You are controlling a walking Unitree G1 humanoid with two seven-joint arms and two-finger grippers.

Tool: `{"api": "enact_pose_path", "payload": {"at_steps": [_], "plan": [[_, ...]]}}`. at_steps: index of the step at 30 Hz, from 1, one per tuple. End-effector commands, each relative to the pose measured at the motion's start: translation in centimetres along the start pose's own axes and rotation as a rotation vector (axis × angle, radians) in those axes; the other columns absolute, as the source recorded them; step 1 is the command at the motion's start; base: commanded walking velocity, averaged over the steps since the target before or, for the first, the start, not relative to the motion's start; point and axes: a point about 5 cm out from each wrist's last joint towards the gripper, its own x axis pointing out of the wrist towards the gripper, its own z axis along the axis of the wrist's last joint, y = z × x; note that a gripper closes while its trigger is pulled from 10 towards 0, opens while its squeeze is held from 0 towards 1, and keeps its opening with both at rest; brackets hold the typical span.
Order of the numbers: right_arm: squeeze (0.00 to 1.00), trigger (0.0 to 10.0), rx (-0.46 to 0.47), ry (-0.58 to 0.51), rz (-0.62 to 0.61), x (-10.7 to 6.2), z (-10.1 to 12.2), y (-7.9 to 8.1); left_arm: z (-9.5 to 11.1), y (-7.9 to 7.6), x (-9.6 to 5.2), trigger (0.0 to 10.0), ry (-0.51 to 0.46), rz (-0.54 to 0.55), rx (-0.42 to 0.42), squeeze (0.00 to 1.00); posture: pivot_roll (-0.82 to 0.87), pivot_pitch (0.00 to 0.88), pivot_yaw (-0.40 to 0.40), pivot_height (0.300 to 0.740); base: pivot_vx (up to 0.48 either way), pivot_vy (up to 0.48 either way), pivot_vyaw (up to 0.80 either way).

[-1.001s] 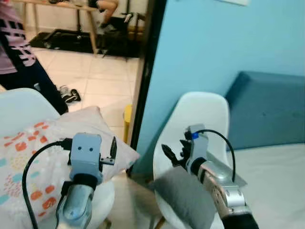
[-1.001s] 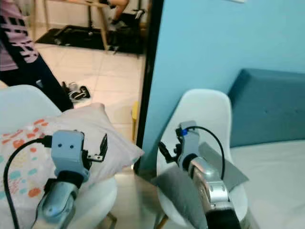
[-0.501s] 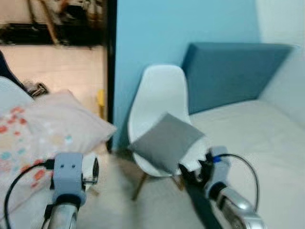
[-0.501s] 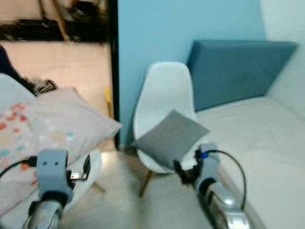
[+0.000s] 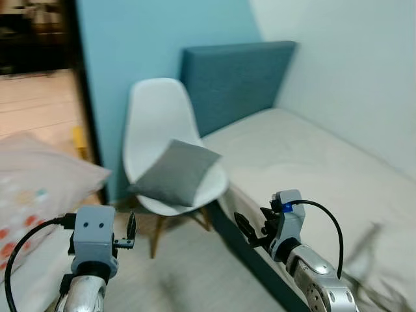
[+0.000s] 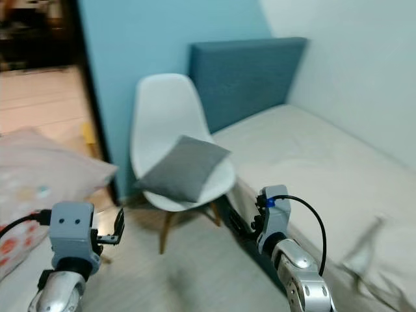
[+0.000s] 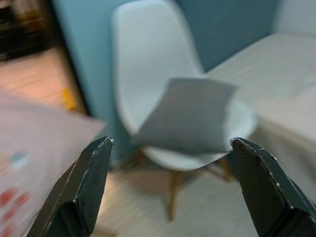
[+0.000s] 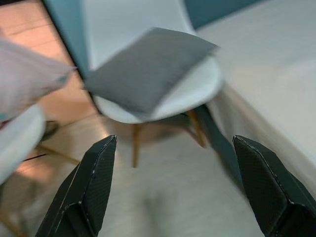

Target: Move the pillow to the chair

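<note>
A grey square pillow (image 5: pixel 174 172) lies tilted on the seat of a white shell chair (image 5: pixel 156 110) that stands against the blue wall. In the wrist views the grey pillow (image 7: pixel 190 116) (image 8: pixel 148 61) rests on the chair seat (image 8: pixel 197 91), well beyond the fingers. My left gripper (image 5: pixel 130 229) hovers high over the floor, left of the chair, open and holding nothing. My right gripper (image 5: pixel 246 229) is open too, in front of the bed's corner, apart from the pillow. Its fingertips (image 8: pixel 106 145) stand wide.
A bed with a pale mattress (image 5: pixel 312 156) and a blue headboard (image 5: pixel 234 71) runs along the right. A large patterned pillow (image 5: pixel 32 195) lies at the left. A doorway (image 5: pixel 32 71) opens beyond it. Wooden floor (image 5: pixel 188 273) lies between me and the chair.
The camera has swung right, bringing the bed into view. My right gripper, close over the grey pillow a second ago, now sits lower and farther from it.
</note>
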Motion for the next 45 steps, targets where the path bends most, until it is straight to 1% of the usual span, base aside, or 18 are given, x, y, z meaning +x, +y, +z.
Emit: {"api": "enact_pose_path", "payload": {"at_steps": [1,3,6,8,9,11,18,24,27,30,45], "plan": [[0.00,10.0,0.004,0.000,-0.023,-0.22,0.07,-0.41,0.62,-0.72,0.10,10.0,-0.028,-0.046,-0.013,0.00,0.08,0.000,-0.126,0.740,0.000,0.000,-0.77],[0.00,10.0,0.010,0.002,-0.032,-0.18,0.04,-0.53,0.94,-1.00,0.16,10.0,-0.042,-0.063,-0.015,0.00,0.08,0.000,-0.127,0.740,0.000,0.000,-0.77],[0.00,10.0,0.017,0.006,-0.044,-0.12,0.03,-0.70,0.92,-1.20,0.14,10.0,-0.042,-0.080,0.009,0.00,0.08,0.000,-0.128,0.740,0.000,0.000,-0.77],[0.00,10.0,0.058,0.009,-0.062,-0.02,-0.03,-0.82,0.90,-1.31,0.09,10.0,-0.045,-0.088,0.030,0.00,0.08,0.000,-0.128,0.740,0.000,0.000,-0.77],[0.00,10.0,0.082,0.012,-0.073,0.03,-0.09,-0.96,0.88,-1.34,0.10,10.0,-0.045,-0.091,0.027,0.00,0.08,0.000,-0.131,0.740,0.000,0.000,-0.77],[0.00,10.0,0.098,0.014,-0.080,0.06,-0.12,-1.05,0.88,-1.35,0.10,10.0,-0.046,-0.093,0.022,0.00,0.08,0.000,-0.131,0.740,0.000,0.000,-0.77],[0.00,10.0,0.101,0.016,-0.080,0.10,-0.18,-1.07,0.92,-1.37,0.07,10.0,-0.056,-0.102,0.008,0.00,0.08,0.000,-0.131,0.740,0.000,0.000,-0.77],[0.00,10.0,0.101,0.016,-0.077,0.15,-0.19,-0.98,0.87,-1.39,0.12,10.0,-0.053,-0.102,0.024,0.00,0.08,0.000,-0.128,0.740,0.000,0.000,-0.77],[0.00,10.0,0.101,0.016,-0.075,0.16,-0.18,-0.94,0.76,-1.38,0.14,10.0,-0.047,-0.101,0.018,0.00,0.08,0.000,-0.128,0.740,0.000,0.000,-0.77],[0.00,10.0,0.103,0.017,-0.073,0.19,-0.18,-0.91,0.69,-1.37,0.14,10.0,-0.045,-0.105,0.016,0.00,0.07,0.000,-0.126,0.740,0.000,-0.256,-0.76],[0.00,10.0,0.106,0.018,-0.063,0.26,-0.15,-0.88,0.73,-1.43,0.18,10.0,-0.045,-0.105,0.016,0.00,0.07,0.000,-0.132,0.740,0.000,-0.341,0.00]]}}
